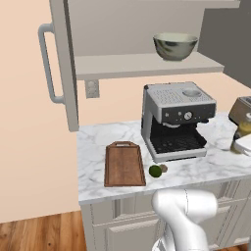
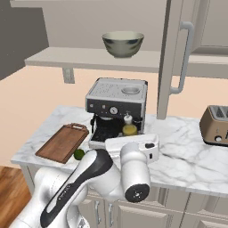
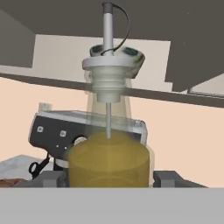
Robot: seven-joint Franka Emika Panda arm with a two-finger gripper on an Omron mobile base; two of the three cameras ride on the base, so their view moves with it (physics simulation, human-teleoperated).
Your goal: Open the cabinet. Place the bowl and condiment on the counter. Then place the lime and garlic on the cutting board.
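The gripper (image 3: 109, 177) grasps the condiment (image 3: 108, 148) upright, low over the counter (image 2: 187, 147) near its front edge, to set it down.

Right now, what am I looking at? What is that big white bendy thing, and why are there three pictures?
The white bendy thing is a robot arm in a pretend kitchen. Two pictures come from cameras riding behind the arm, one on its left and one on its right, so they show the same kitchen from two sides. The third comes from a camera on the arm's hand.

The hand is a gripper with two small fingers, and a condiment bottle with yellow sauce sits between them. On the white marble counter you can see a coffee machine, a wooden cutting board, and beside the board a green lime and a small brown garlic. A toaster stands off to one side. Above, the cabinet door is open, and a bowl waits on its shelf.
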